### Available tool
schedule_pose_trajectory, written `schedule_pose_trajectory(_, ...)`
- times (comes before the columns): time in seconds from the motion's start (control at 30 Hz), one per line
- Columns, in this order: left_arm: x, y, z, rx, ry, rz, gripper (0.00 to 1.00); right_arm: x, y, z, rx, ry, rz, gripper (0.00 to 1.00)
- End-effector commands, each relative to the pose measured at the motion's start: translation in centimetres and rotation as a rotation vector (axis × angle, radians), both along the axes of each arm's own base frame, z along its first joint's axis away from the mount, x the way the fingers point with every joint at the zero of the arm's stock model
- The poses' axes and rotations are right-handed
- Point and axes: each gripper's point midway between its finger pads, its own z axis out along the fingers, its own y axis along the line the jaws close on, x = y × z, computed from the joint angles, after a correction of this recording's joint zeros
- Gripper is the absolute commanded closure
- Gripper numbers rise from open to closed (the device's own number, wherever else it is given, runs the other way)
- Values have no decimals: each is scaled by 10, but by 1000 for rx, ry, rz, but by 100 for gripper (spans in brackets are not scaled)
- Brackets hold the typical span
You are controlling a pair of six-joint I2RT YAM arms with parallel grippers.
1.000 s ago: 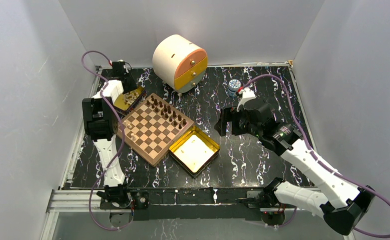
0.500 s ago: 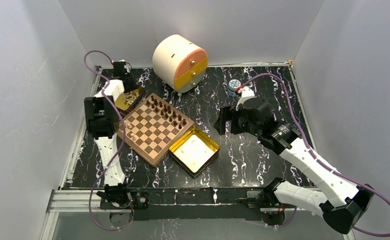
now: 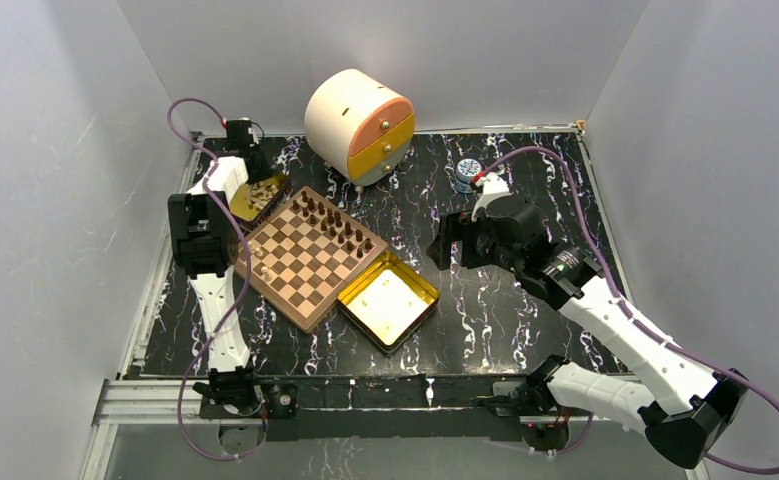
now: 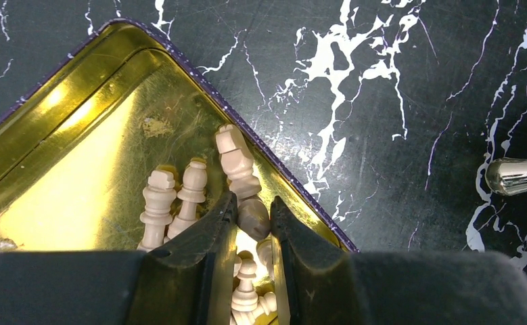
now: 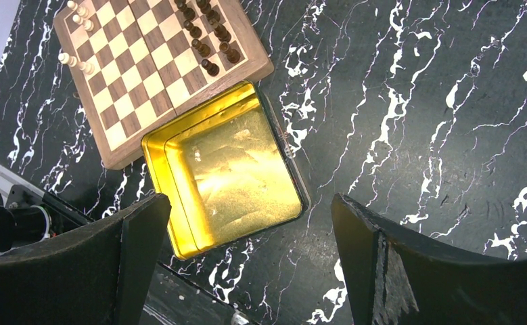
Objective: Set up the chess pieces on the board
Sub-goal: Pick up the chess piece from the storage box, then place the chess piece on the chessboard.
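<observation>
Your left gripper [image 4: 252,198] is hanging fingers-down inside the gold tin [image 4: 78,101] that is sitting just off the far-left side of the board [image 3: 310,272]. This is the arm nearer the loose pieces. The light tan piece [image 4: 237,159] you are going for is lying on its side against the tin's right wall. Its long axis is running straight ahead of the fingertips and leaning slightly left, with the head pointing away from you. Its rounded near end is sitting between the two fingers.

The jaws are standing narrow, one on each flank of that end. From the wrist view you cannot tell whether they are pressing it or only flanking it. Other light pieces are lying just left of the fingers and under them, so a lift could snag a neighbour.

The left arm is reaching far forward with its wrist bent down over the tin. Your right gripper [image 5: 248,203] is hovering wide open, holding nothing, above bare table to the right of the empty gold tin [image 5: 179,145] beside the board's near-right edge. The dark brown pieces [image 3: 337,226] are standing in rows along the far-right side.
</observation>
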Motion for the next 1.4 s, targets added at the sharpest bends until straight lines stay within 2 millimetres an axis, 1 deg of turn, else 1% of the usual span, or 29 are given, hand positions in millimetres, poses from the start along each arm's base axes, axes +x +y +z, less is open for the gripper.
schedule_pose_trajectory(0.0, 8, 6, 77, 31, -118, 28, 87, 6, 2, 35, 69, -95, -4, 1)
schedule_pose_trajectory(0.07, 7, 7, 90, 36, -132, 36, 87, 5, 2, 33, 66, -91, -3, 1)
schedule_pose_trajectory(0.2, 0, 9, 108, 33, -141, 58, 87, 5, 0, 29, 60, -85, -5, 1)
schedule_pose_trajectory(0.3, -12, 11, 120, 30, -131, 91, 87, 2, -1, 32, 69, -91, -2, 1)
schedule_pose_trajectory(0.4, -30, 12, 130, 25, -118, 119, 87, 0, -2, 35, 76, -93, 2, 1)
schedule_pose_trajectory(0.57, -72, 12, 137, 21, -85, 147, 87, -8, -8, 39, 89, -90, -2, 2)
schedule_pose_trajectory(0.77, -130, 11, 133, 25, -30, 167, 87, -19, -16, 45, 116, -92, -10, 2)
schedule_pose_trajectory(0.83, -146, 4, 139, -7, -43, 157, 87, -23, -18, 45, 125, -88, -12, 2)
schedule_pose_trajectory(1.0, -183, -16, 141, -72, -26, 87, 86, -30, -19, 45, 144, -70, -9, 2)
schedule_pose_trajectory(1.17, -227, -34, 135, -105, 26, 65, 86, -34, -24, 46, 148, -71, -17, 2)
schedule_pose_trajectory(1.2, -237, -35, 132, -105, 44, 73, 86, -34, -25, 47, 147, -73, -19, 2)
schedule_pose_trajectory(1.27, -257, -47, 126, -106, 70, 54, 86, -34, -26, 48, 145, -75, -23, 2)
schedule_pose_trajectory(1.37, -281, -59, 118, -107, 98, 38, 86, -33, -26, 49, 144, -76, -26, 2)
